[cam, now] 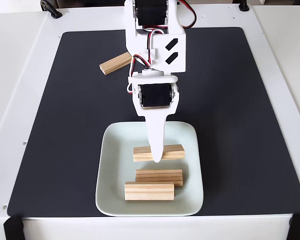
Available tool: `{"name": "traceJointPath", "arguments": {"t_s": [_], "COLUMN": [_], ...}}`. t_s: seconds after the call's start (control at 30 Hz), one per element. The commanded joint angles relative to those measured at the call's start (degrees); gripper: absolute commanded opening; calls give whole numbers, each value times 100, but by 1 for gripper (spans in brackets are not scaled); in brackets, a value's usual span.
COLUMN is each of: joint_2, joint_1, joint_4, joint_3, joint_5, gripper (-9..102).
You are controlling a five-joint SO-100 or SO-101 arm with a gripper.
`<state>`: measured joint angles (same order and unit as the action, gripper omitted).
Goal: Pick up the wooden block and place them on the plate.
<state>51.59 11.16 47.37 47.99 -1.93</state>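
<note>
A pale mint-white square plate [110, 200] lies at the front of the black mat. Two wooden blocks rest on it: one in the middle [159, 176], one at the front [149, 191]; a third is held by my gripper above the plate. A fourth wooden block [115, 63] lies tilted on the mat at the back left, beside the arm. My white gripper [156, 157] points down over the plate, its tip in front of the middle of the held block. The near finger [155, 135] hides the other finger, so the jaw gap cannot be seen.
The black mat [230, 125] covers most of a white table [20, 75]. Black clamps sit at the front corners [12, 227] and at the back edge [52, 10]. The arm's body and red wiring [155, 30] rise over the mat's back middle.
</note>
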Motion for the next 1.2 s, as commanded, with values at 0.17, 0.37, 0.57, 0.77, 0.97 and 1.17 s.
{"name": "traceJointPath", "arguments": {"t_s": [0.17,0.37,0.57,0.77,0.97,1.17], "joint_2": [53,44,35,35,35,70], "joint_1": [-9,-44,-44,-44,-44,-44], "joint_4": [-272,-272,-272,-264,-264,-264], "joint_3": [-308,-290,-272,-237,-237,-220], "joint_5": [26,26,26,26,26,26], "gripper": [-1,0,2,18,25,25]}}
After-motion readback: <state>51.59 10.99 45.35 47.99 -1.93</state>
